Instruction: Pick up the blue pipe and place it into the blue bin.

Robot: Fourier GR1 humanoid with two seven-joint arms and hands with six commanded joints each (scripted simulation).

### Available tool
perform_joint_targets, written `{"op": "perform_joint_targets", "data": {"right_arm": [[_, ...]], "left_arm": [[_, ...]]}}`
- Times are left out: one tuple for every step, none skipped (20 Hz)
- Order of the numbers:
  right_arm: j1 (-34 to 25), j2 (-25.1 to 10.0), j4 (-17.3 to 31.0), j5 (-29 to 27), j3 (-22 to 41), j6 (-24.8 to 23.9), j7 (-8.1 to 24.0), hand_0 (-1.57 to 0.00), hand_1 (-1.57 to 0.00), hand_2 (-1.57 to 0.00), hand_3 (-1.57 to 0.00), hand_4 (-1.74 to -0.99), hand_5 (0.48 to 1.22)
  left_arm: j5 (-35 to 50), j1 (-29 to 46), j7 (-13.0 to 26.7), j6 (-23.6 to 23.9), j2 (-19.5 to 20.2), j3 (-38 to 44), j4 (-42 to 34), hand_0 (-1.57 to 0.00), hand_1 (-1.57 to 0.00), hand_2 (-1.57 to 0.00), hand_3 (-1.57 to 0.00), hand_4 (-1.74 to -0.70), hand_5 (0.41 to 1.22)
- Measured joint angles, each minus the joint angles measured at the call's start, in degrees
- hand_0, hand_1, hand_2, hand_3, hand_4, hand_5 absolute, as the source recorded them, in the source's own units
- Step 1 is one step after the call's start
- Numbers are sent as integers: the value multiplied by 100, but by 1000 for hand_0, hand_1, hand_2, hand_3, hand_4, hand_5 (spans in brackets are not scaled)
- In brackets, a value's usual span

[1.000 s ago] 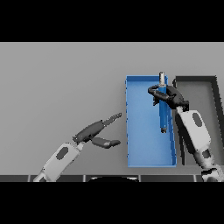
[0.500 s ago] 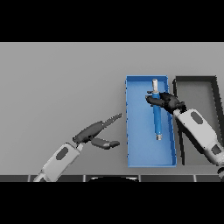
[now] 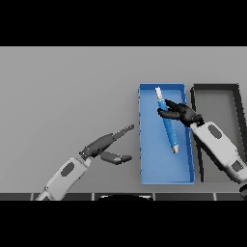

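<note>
Looking down from the head view, you are seeing the blue pipe (image 3: 167,126) lying inside the blue bin (image 3: 149,166), stretching lengthwise from near the bin's far wall toward its middle, with pale caps showing at both ends and the near end slanting slightly toward the right wall. The right robot hand (image 3: 179,113) is reaching in over the bin's right wall, and its dark fingers are sitting against the upper part of the pipe; they are curling toward it, but you cannot tell from this angle whether they are gripping the pipe or only resting beside it. The right forearm is running back toward the lower right, crossing the narrow gap between the blue bin and a dark grey bin (image 3: 197,99) that is standing just beside it on the right. Both bins are sitting side by side on the grey desk (image 3: 67,87), with their long sides running away from you. The left robot hand (image 3: 107,146) is hovering over bare desk to the left of the blue bin, near its left wall but not touching it; it is open, with its fingers stretching straight toward the bin and its thumb spreading out below them, holding nothing. Its arm is coming in from the lower left.
</note>
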Motion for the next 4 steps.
{"op": "perform_joint_targets", "data": {"right_arm": [[-26,-31,-23,42,18,-1,26,-20,-15,-14,-8,-1186,772],[-38,-44,-53,87,46,31,-5,-20,-15,-14,-8,-1186,766],[-60,-44,-11,63,23,7,56,-20,-15,-14,-8,-1186,767],[-39,-6,-74,51,34,-24,21,-20,-15,-14,-8,-1186,769]], "left_arm": [[-38,25,-10,30,-7,-25,-30,1,1,1,1,-826,472],[-30,46,-48,28,-9,-39,-73,1,1,1,1,-826,472],[-79,35,17,65,-54,-77,-73,1,1,1,1,-826,473],[-84,-6,79,77,-102,-90,-58,1,1,1,1,-826,474]]}}
